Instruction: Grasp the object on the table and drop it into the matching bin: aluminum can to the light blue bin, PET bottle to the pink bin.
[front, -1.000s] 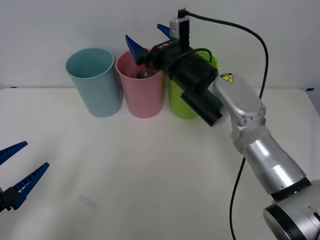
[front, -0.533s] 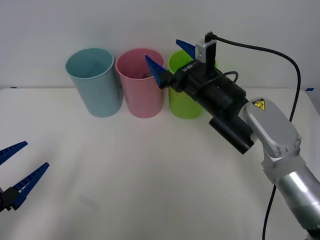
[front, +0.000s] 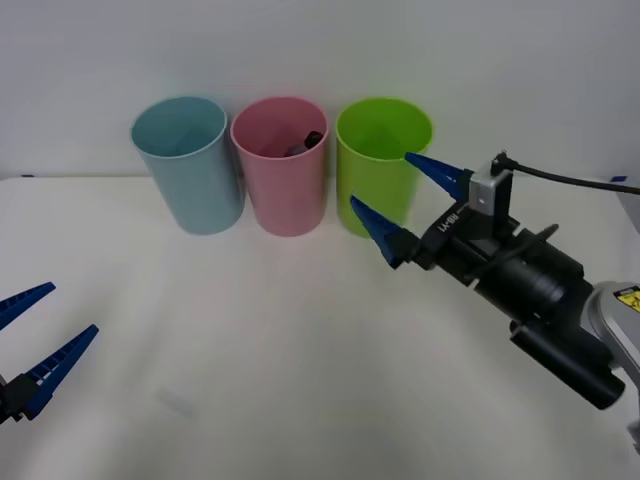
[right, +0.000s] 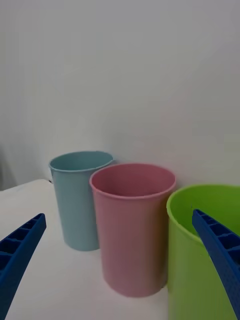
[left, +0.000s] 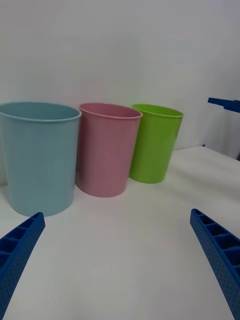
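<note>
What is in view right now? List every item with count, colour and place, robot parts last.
light blue bin: one, light blue, upright at the far edge of the table, leftmost of the row of three.
pink bin: one, pink, upright in the middle of the row, between the other two.
PET bottle: one, dark cap end showing, inside the pink bin just below its rim.
lime green bin: one, lime green, upright at the right end of the row.
table: one, white, under the bins.
cable: one, black, running from the right wrist camera off to the right.
left gripper: one, blue fingers, open, low at the table's near left.
right gripper: one, blue fingers, open, empty, in front of the lime green bin.
</note>
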